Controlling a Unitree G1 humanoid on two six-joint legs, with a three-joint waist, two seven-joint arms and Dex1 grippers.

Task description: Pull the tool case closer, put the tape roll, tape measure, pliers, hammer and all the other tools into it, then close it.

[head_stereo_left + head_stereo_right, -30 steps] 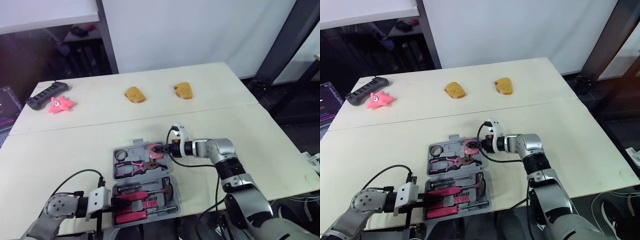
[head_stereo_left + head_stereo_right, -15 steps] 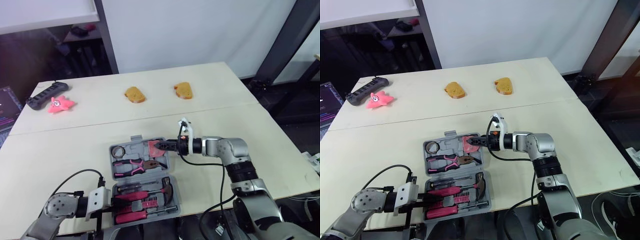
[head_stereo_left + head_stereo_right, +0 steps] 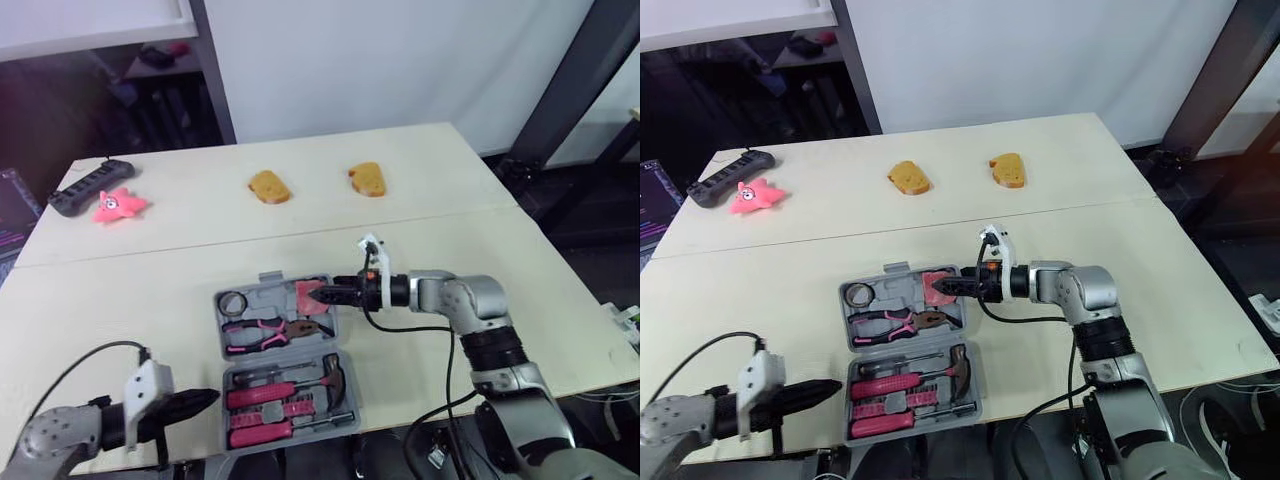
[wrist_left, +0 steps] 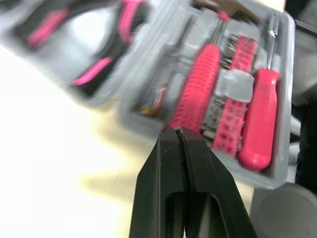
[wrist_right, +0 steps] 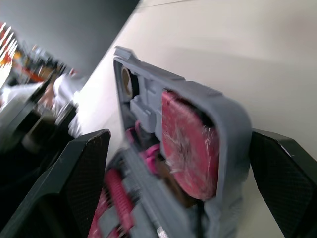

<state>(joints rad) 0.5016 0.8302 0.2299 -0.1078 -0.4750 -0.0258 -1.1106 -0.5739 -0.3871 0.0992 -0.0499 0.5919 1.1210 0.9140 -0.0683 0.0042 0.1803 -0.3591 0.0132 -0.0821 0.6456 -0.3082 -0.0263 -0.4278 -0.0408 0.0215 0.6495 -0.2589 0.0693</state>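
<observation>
The right claw (image 3: 320,293) gapes wide astride the tool case's (image 3: 278,353) far half, likely to fold it shut; the left claw (image 3: 203,398), pinched closed, hangs alongside.

Open tool case (image 3: 902,292) on table (image 3: 1140,260); right gripper (image 3: 945,287) at its far right corner; left gripper (image 3: 818,392) nearby, apart

The tool case (image 4: 284,74) runs off the left wrist view's edges, and its pliers (image 4: 96,72) are blurred.
</observation>
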